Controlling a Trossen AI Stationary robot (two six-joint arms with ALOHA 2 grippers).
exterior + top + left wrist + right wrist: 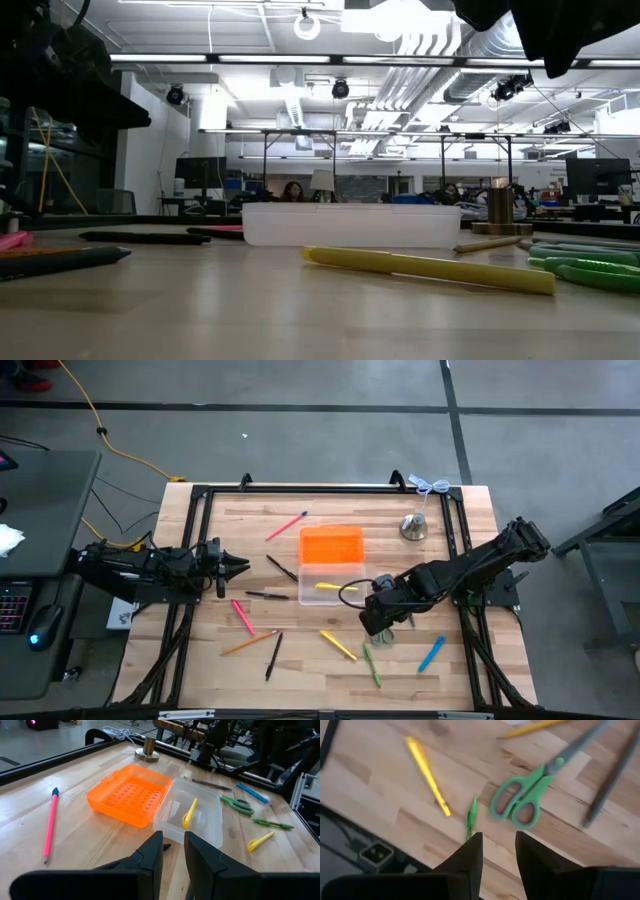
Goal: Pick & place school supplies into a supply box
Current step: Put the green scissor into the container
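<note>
The supply box is clear, lies open mid-table, and holds one yellow pen; its orange lid lies flat on the far side. My right gripper hovers open, pointing down, just near of the box and above the green-handled scissors, which lie flat on the table. Beside them lie a yellow pen and a green pen. My left gripper waits level at the table's left, open and holding nothing. Other supplies lie scattered flat: a pink pencil, black pens, a blue pen.
A silver bell stands far right of the lid. A pink marker, an orange pencil and a black pen lie near left. A black frame borders the tabletop. Bare wood shows between the box and the bell.
</note>
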